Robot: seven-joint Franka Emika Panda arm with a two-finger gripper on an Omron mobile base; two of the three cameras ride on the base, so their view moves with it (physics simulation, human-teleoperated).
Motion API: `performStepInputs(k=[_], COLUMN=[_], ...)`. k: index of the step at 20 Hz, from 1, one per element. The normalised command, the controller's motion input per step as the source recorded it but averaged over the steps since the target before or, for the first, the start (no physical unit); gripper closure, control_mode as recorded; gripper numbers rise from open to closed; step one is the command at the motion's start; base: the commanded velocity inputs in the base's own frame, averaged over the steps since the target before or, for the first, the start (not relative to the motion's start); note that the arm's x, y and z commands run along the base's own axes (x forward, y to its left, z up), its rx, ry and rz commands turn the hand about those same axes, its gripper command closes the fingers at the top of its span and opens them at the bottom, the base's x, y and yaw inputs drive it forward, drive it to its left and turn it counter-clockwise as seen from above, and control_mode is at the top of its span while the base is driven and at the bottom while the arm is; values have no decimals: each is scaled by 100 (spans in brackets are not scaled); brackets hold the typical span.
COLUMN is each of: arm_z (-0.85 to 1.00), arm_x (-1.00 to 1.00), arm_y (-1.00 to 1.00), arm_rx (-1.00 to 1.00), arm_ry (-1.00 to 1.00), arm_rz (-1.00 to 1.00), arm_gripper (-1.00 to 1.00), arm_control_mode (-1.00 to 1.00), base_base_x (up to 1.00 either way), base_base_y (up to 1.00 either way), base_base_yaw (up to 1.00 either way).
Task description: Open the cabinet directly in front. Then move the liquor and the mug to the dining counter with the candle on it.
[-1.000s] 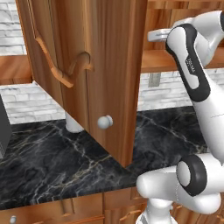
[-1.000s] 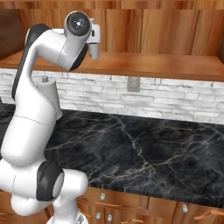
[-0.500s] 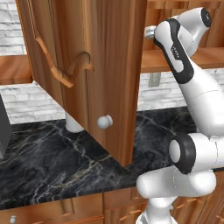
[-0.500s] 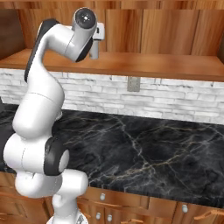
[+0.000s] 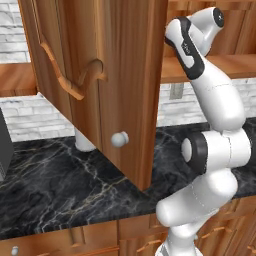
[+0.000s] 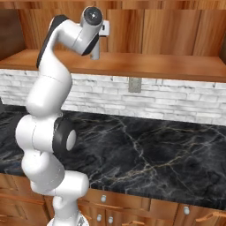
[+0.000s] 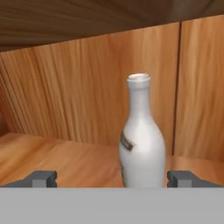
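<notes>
Looking into the cabinet (image 5: 125,75), door swung wide, reddish-brown wood with a round silver knob (image 5: 119,139). Black marble table (image 6: 150,154) below, white brick behind. The liquor (image 7: 141,140), a whitish-grey slim-necked bottle, stands upright on the wooden shelf (image 7: 57,157) between the fingers (image 7: 43,178), which are spread fully and holding nothing.

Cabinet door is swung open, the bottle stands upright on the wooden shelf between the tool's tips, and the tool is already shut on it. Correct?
Not quite. The tool is open, not shut: in the hand view its tips sit wide apart, one on each side of the bottle, clear of it. The rest holds: the bottle stands upright on the shelf, and the left base view shows the cabinet door swung open.
</notes>
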Motion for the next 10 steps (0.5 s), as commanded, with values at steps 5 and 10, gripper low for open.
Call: performStepInputs(k=[5,10], arm_z=[0,0], arm_x=[59,58], arm_y=[-1,-4], arm_rx=[0,0], arm_ry=[0,0], arm_rz=[0,0], arm_gripper=[-100,-100], arm_control_mode=[-100,-100], base_base_x=[0,0], base_base_y=[0,0], base_base_yaw=[0,0])
